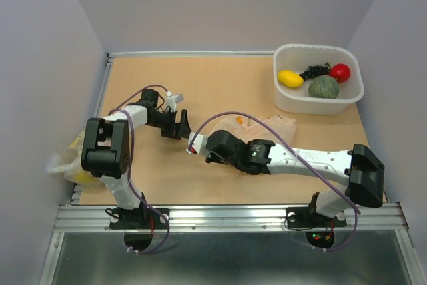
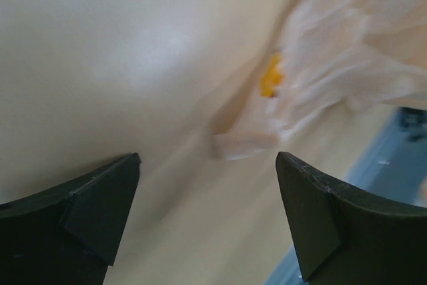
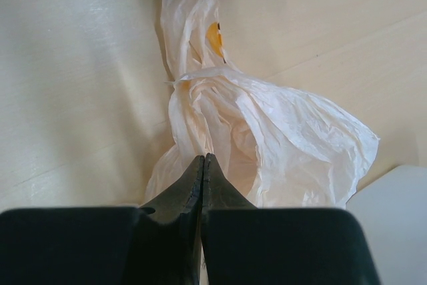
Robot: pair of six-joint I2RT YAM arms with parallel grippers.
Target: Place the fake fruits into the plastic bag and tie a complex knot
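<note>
The plastic bag [image 3: 280,131] lies crumpled on the table, cream-white with an orange print [image 3: 213,37]. Its handles bunch together [image 3: 181,83]; I cannot tell whether that is a knot. My right gripper [image 3: 202,159] is shut at the bag's near end, and the folds run in to its tips. From above, its wrist hides those tips beside the plastic bag [image 1: 270,125]. My left gripper [image 2: 208,158] is open over bare table just short of the bag's handle end [image 2: 243,145], also seen as the left gripper [image 1: 181,125]. The fake fruits, yellow [image 1: 290,79], grapes [image 1: 315,71], red [image 1: 340,72] and green [image 1: 323,87], lie in the tub.
A white rigid tub [image 1: 287,101] stands at the back right. A second bag [image 1: 70,158] with something yellow inside hangs off the table's left edge beside the left arm. Grey walls enclose the table on three sides.
</note>
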